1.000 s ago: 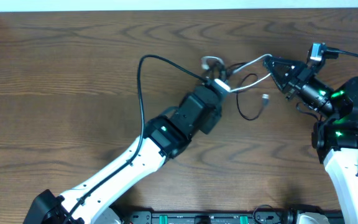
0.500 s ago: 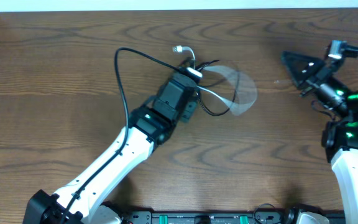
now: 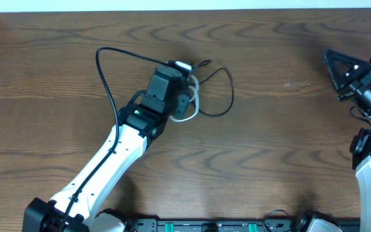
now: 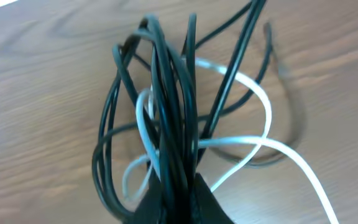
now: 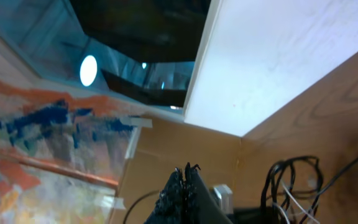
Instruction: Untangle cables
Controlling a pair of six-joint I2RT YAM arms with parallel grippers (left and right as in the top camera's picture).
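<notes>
The left end effector (image 4: 180, 198) is pinched tight on the cables (image 4: 169, 118). Its dark fingertips meet at the bottom edge of the left wrist view, and the whole bunch comes out from between them. Several black cords run close together up the middle of that view and then splay into loops. The white cable (image 4: 261, 102) threads through them, curling once behind the black strands and trailing off toward the lower right corner. The wood grain of the tabletop (image 4: 36, 81) shows behind the bunch, with a soft shadow to the right. Whether the far loops touch the wood cannot be told from this view.

From overhead, the left end effector (image 3: 187, 95) sits a little left of the middle of the tabletop (image 3: 50, 109), toward its far side, with the cables (image 3: 227, 96) bunched against it. One thin black loop swings out to the right and curves back. A pale strand of the white cable (image 3: 196, 90) shows just beside the fingers, and a small white part of the arm itself lies at the upper edge of the gripper body. The arm's own thicker wire (image 3: 100, 71) arcs out to the left.

The right end effector (image 3: 329, 57) is well apart from the bunch, near the right edge, with its fingers pressed together on nothing. Its own camera shows the right end effector (image 5: 185, 177) closed to a point and aimed up and away from the table.
</notes>
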